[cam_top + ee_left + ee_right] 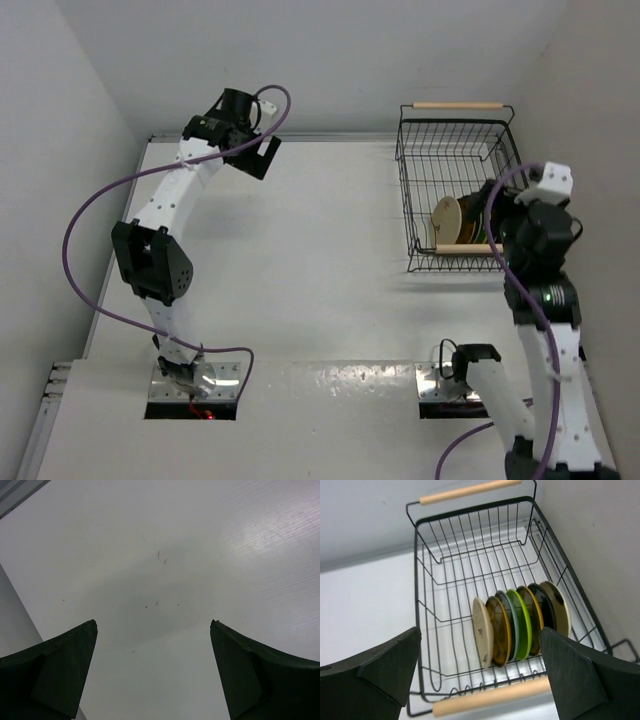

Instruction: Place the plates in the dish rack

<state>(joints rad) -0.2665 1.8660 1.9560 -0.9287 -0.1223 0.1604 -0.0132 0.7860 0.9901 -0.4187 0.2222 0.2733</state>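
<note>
Plates [522, 625] stand in dish rack [470, 491] just beyond spread right gripper [480, 630]; left gripper [152, 622] spread.

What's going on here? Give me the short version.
Two robot arms are loading plates into a dish rack, and the job looks about done. Seven plates stand on edge in a row near one end of the rack. The right gripper hovers open and empty just in front of that row. The left gripper is also open and empty, over bare table on the far left side.
</note>
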